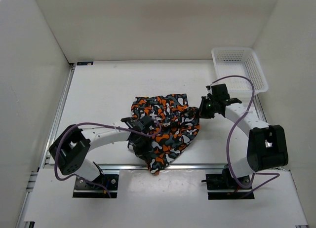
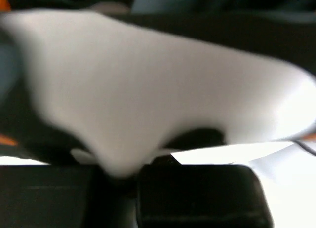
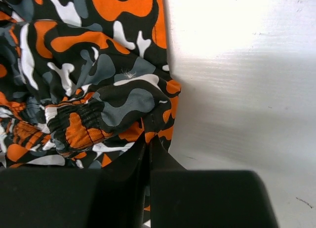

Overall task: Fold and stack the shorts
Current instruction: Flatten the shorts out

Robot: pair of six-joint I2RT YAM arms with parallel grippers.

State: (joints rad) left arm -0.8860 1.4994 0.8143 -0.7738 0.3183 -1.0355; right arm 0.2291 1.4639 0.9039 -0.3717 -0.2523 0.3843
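Cloth shorts are clamped by left tool and right tool; thin edge holds may be lost under pull.

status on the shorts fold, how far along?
Done: nothing yet. The shorts lie crumpled on the table, with no fold visible. In hand: the right gripper is shut on the cloth's right edge, and the left gripper looks shut on the near-left side, though its wrist view is blurred. Left: spread, fold, stack.
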